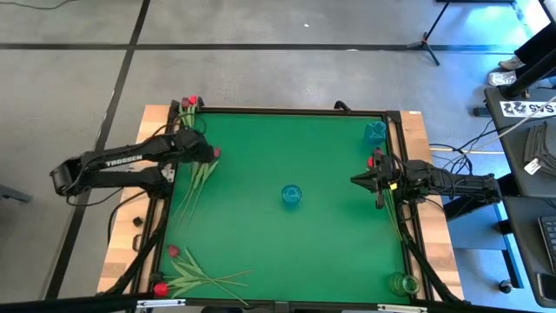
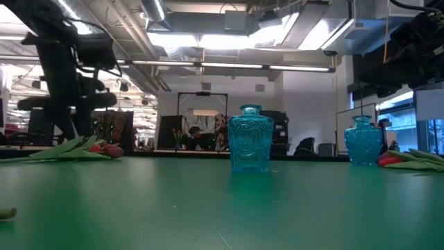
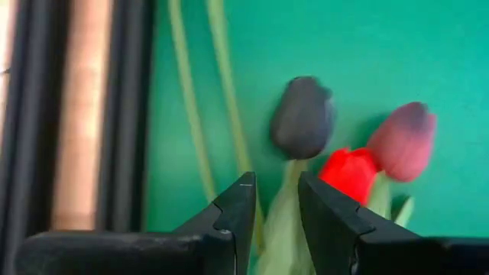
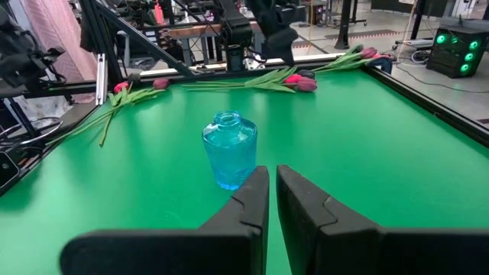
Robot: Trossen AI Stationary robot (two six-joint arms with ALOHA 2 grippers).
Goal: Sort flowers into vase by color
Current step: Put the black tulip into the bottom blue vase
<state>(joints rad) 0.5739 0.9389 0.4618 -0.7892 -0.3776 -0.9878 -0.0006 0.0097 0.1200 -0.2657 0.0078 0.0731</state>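
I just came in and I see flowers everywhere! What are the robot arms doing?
They are sorting fake tulips into vases. The left gripper hovers over three tulip heads at the table's left side: a dark tulip, a red tulip and a pink-maroon tulip. Its fingers are slightly apart above green stems. The right gripper waits shut on the right, facing the blue vase in the middle, which looks empty.

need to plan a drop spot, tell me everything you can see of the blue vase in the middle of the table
The blue vase is a small clear turquoise bottle, glass by its look, with embossed sides, rounded shoulders and a short open neck. It stands upright near the centre of the green table, apart from every flower, and neither gripper touches it. Nothing can be seen inside it.
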